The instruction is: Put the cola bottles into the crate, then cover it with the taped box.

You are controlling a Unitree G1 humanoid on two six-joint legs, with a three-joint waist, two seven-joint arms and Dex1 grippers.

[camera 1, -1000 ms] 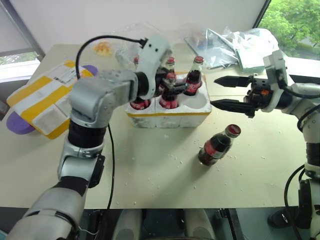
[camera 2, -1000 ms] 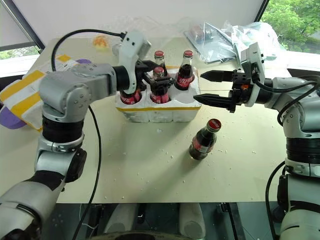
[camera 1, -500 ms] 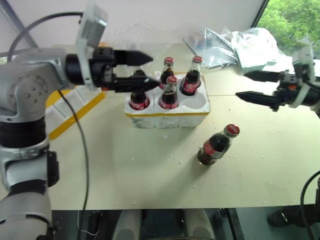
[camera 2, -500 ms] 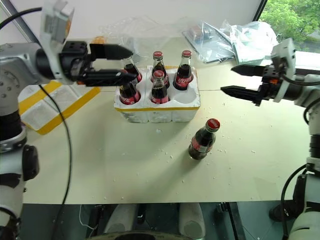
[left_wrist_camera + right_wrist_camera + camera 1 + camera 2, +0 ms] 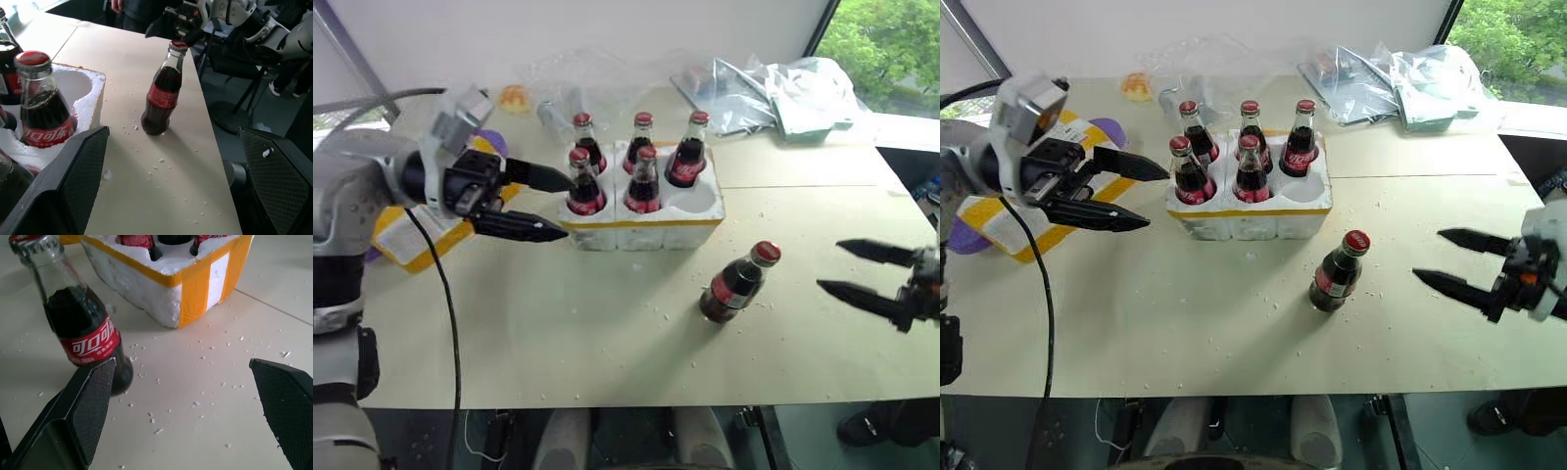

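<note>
I'm looking at five cola bottles [image 5: 1244, 162] standing upright in the crate [image 5: 1250, 208], which is sitting in the upper middle of the frame with its yellow tape strip facing me; the near right well is empty. The sixth bottle [image 5: 1337, 272] is standing on the table [image 5: 1234, 323] just below and right of the crate, apart from it, long axis near vertical with the red cap up, though it's reading slightly tilted from the head camera. My left gripper [image 5: 1131, 194] is hovering at the left of the frame beside the crate, fingers spread wide and holding nothing, pointing toward the bottles. My right gripper [image 5: 1449, 259] is sitting at the right edge of the frame, well apart from the loose bottle, jaws wide open and empty too. I'm judging the bottle as glass — stiff, smooth, probably slippery and breakable if tipped, with some weight from the cola low down. I'd be taking it around the body near the red label or just above, where the sides are straight, rather than at the narrow neck. The foam crate looks light and crumbly — white crumbs are lying scattered on the table. The taped box [image 5: 1013, 201] is lying at the far left behind my left arm, its yellow bands showing; it should be light too, and easy to dent.
</note>
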